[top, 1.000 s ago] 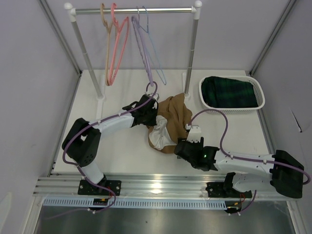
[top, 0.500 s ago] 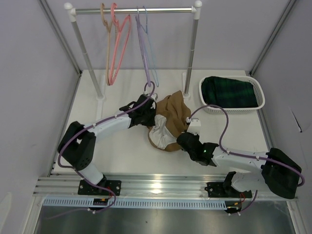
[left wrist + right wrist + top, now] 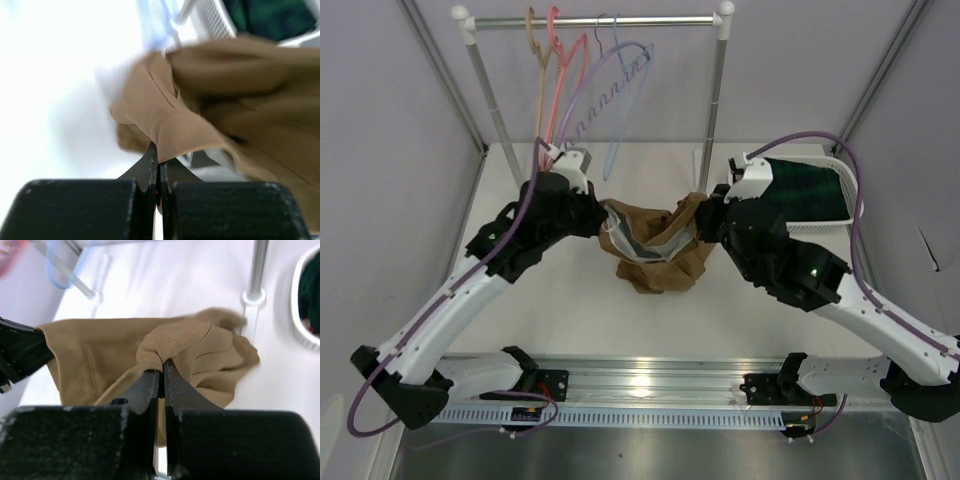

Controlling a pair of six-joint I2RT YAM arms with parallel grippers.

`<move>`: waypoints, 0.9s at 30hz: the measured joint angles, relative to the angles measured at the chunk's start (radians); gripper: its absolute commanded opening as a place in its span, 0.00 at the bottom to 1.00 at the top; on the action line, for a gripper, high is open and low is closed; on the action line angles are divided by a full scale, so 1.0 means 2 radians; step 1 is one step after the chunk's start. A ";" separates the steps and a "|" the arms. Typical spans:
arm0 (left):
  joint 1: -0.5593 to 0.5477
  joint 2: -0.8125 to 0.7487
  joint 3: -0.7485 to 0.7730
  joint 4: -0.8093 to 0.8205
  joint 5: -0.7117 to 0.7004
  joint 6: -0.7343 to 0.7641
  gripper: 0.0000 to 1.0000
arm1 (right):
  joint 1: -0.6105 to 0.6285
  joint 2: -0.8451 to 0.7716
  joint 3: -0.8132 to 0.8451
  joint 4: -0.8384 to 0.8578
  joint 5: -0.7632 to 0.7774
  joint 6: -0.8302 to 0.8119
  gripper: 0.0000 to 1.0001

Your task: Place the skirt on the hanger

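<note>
So the skirt point(image 3: 655, 250) is strung up between the two arms, over the middle of the table point(image 3: 570, 320). The left jaws are pinched shut on a fold of its tan edge; the left wrist view shows it well, cloth point(image 3: 225, 110) clamped right at the tips. Same on the right: jaws closed tight on a bunched bit of the skirt point(image 3: 100, 350). The middle sags, with some whitish lining showing, and the bottom droops toward the table; can't tell if it actually touches.

The hanger point(image 3: 616, 160), the thin pale blue one, hangs on the rail point(image 3: 650, 19) at the back, behind the skirt and not touching it. A scalloped lavender hanger point(image 3: 605, 95) sits tilted beside it, and pink hangers point(image 3: 555, 90) are further left. The white basket point(image 3: 835, 160) with plaid cloth point(image 3: 810, 190) is behind the right arm point(image 3: 790, 265).
</note>
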 measured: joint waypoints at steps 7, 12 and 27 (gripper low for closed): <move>0.007 -0.022 0.139 -0.063 -0.033 0.019 0.00 | 0.005 0.081 0.204 -0.069 -0.006 -0.059 0.00; 0.045 0.007 0.179 -0.069 -0.029 0.027 0.00 | -0.069 0.130 0.265 -0.089 -0.063 -0.073 0.00; 0.109 -0.002 -0.116 0.051 0.103 -0.045 0.00 | -0.204 0.109 -0.010 -0.016 -0.295 -0.010 0.00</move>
